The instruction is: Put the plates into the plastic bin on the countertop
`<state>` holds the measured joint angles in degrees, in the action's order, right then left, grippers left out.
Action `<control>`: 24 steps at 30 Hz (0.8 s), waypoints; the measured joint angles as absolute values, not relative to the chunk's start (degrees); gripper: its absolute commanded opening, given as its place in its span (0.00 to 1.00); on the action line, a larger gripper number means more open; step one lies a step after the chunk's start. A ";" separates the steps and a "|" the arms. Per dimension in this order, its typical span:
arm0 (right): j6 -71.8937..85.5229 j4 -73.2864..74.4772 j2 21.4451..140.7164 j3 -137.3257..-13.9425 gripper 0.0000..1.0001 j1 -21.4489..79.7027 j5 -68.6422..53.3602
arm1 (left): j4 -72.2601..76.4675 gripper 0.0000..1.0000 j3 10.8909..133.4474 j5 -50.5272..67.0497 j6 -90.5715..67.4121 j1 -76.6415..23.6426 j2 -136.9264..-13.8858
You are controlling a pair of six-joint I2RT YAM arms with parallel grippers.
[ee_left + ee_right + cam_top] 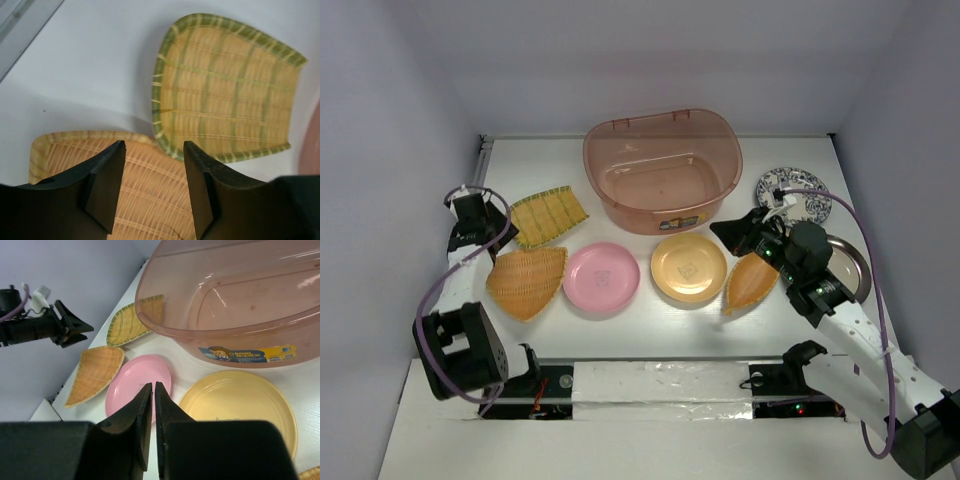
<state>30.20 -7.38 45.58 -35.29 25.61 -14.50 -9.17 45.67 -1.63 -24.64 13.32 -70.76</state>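
Observation:
The empty plastic bin stands at the back centre of the white countertop. In front lie a green-edged woven leaf plate, an orange woven leaf plate, a pink plate, a yellow-orange plate and a second tan leaf plate. The blue floral plate and the metal-rimmed plate, partly hidden by my right arm, lie at the right. My left gripper is open and empty above the orange woven plate. My right gripper is shut and empty, held just right of the yellow plate's back edge.
Pale walls close in the left, back and right sides. A metal rail runs along the back left corner. A taped strip marks the front edge by the arm bases. A purple cable loops over the right arm.

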 measured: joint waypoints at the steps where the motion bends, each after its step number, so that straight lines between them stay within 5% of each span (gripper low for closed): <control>1: 30.17 -7.73 45.52 -35.09 0.17 25.61 -14.52 | -9.10 0.48 45.67 -0.51 -24.34 14.66 -72.60; 5: 29.91 -8.19 45.21 -34.63 0.28 25.61 -14.52 | -8.91 0.52 46.59 1.58 -23.14 16.75 -78.63; 24: 29.80 -8.67 45.45 -34.63 0.29 25.61 -15.49 | -3.97 0.51 57.30 9.72 -19.79 19.94 -98.08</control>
